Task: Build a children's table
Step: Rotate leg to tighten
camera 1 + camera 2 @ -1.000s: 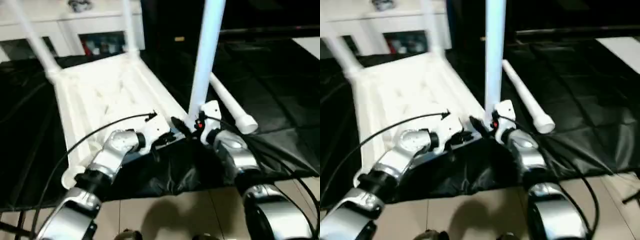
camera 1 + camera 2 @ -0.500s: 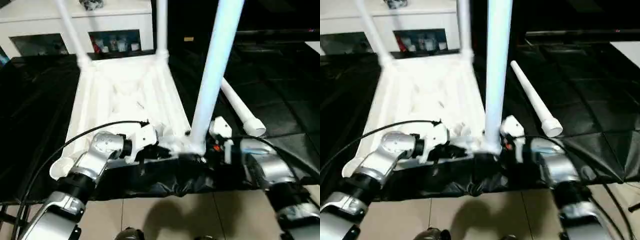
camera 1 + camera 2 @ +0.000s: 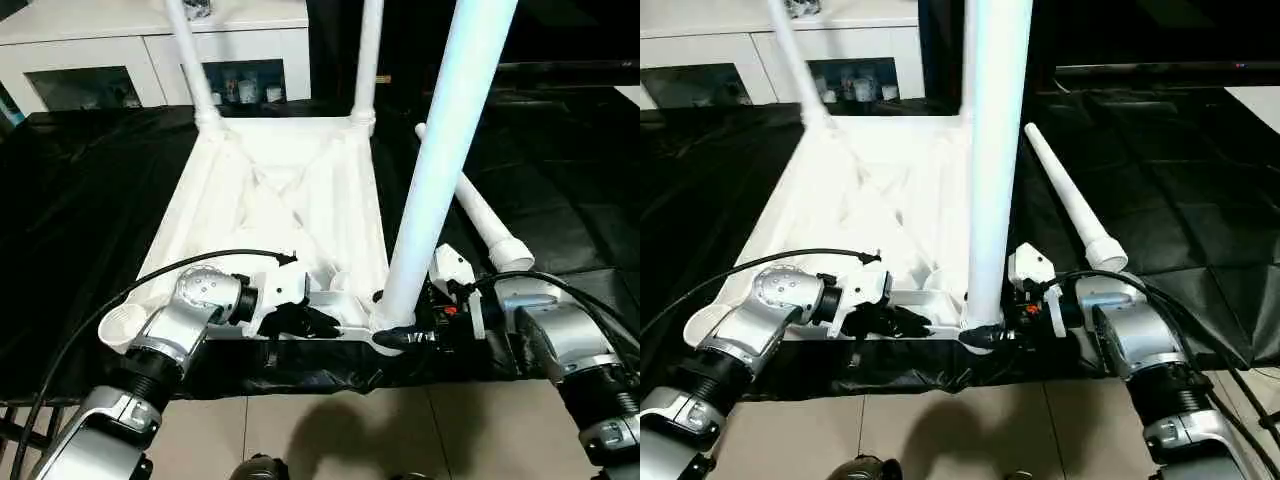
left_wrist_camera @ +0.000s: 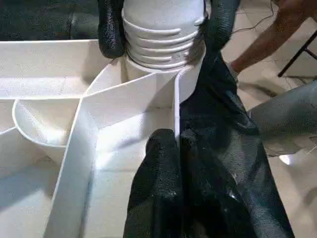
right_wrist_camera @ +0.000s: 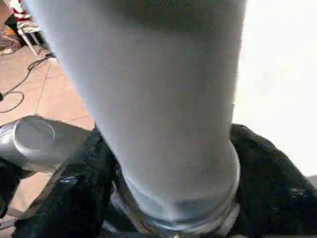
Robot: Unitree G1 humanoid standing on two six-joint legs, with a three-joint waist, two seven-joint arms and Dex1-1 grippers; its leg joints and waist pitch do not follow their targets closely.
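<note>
The white tabletop (image 3: 270, 190) lies upside down on a black sheet, ribs up. Two legs (image 3: 190, 50) (image 3: 368, 50) stand in its far corner sockets. A third leg (image 3: 445, 160) stands upright in the near right socket. My right gripper (image 3: 395, 335) is shut on that leg's ribbed base, and one of its fingers (image 4: 111, 29) presses the base in the left wrist view. My left gripper (image 4: 177, 141) is shut on a thin rib of the tabletop's near edge, just left of that socket. A fourth leg (image 3: 480, 215) lies loose on the sheet to the right. The near left socket (image 3: 122, 325) holds no leg.
A white cabinet (image 3: 150, 40) stands behind the tabletop. The black sheet (image 3: 70, 200) covers a raised table under it, with beige floor tiles (image 3: 330, 430) below the near edge. A person's leg (image 4: 267, 34) appears in the left wrist view beyond the near right corner.
The camera has tilted and shifted, showing more of the tabletop. My right gripper's jaws have closed in around the upright leg's base. My left gripper keeps its hold on the rib.
</note>
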